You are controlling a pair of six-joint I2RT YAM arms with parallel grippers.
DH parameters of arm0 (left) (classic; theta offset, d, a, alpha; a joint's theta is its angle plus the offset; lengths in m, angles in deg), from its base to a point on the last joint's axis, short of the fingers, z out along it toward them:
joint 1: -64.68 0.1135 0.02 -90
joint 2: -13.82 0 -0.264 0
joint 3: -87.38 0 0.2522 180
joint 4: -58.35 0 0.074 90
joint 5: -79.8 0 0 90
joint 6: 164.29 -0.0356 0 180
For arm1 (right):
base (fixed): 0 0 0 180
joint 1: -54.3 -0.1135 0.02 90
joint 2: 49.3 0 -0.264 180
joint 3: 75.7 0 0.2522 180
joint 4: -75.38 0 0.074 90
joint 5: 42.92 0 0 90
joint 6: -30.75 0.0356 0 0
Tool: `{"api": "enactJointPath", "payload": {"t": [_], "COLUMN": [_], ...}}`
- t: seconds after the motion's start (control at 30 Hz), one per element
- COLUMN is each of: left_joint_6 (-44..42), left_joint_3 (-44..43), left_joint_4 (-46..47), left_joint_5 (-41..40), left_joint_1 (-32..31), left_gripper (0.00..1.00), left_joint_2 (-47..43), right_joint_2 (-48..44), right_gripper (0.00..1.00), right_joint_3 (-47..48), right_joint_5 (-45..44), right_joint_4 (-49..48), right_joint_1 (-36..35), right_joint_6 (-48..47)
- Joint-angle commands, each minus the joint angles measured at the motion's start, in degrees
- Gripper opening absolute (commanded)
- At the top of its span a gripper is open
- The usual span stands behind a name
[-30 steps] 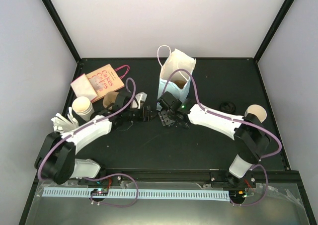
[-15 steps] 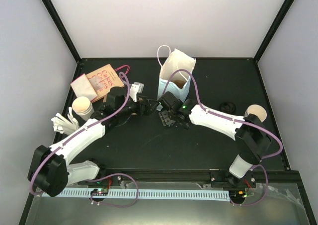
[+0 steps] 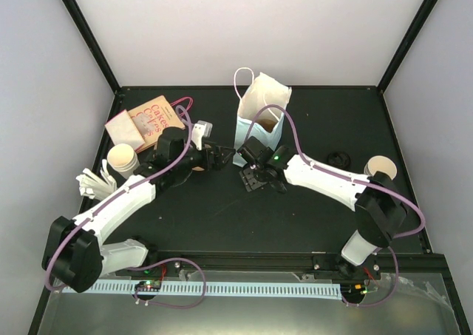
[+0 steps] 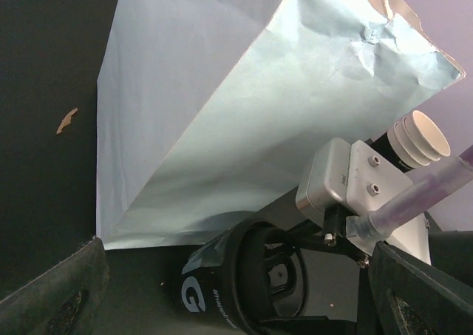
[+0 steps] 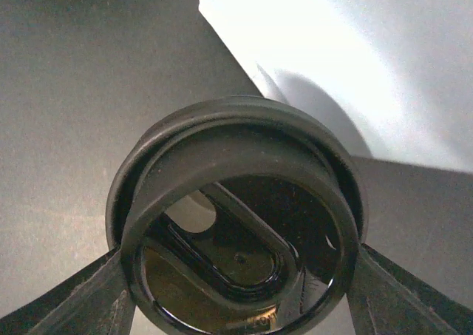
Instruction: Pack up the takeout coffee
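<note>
In right gripper point(image 3: 251, 178), jaws partly spread and clamped across its rim: round black lid point(image 5: 222, 128), glossy plastic, just short of the bag's foot. Alongside, left gripper point(image 3: 220, 157) spread wide, empty, nosed up to the bag point(image 3: 260, 113). Pale blue paper, creased, upright, mouth open, white loop handle. At left, tan cup point(image 3: 122, 160) and white plastic pieces point(image 3: 92, 181). At right, stack of paper cups point(image 3: 380, 168). Far left, flat printed bag point(image 3: 148, 119), pink handles.
</note>
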Motion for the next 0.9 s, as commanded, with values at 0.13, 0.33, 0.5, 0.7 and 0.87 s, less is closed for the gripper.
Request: {"api": "enactJointPath", "payload": {"t": [0.13,0.33,0.5,0.7,0.87], "left_joint_6": [-0.7,-0.25,0.32,1.06,1.64], "left_joint_3": [-2.65,-2.7,-2.69,-2.72,-2.33], "left_joint_4": [-1.8,-1.83,-2.0,-3.26,-4.91], "left_joint_5": [1.44,2.82,4.28,7.13,9.46], "left_joint_1": [0.51,0.51,0.51,0.6,0.93], "left_gripper": [0.99,0.99,0.99,0.99,0.99], "left_joint_2": [-2.15,-1.66,-1.37,-0.9,0.26], "right_joint_2": [-1.53,-2.82,-3.27,-1.77,-1.12], "right_gripper": [0.74,0.74,0.74,0.74,0.74], "right_joint_3": [1.13,3.54,5.45,7.78,8.2], "right_joint_5": [2.08,0.79,2.15,3.63,5.43], "right_joint_4": [11.86,13.92,16.25,22.65,25.39], "right_joint_1": [0.23,0.21,0.18,0.24,0.16], "right_joint_6": [-0.85,-0.54,-0.99,-1.74,-2.46]}}
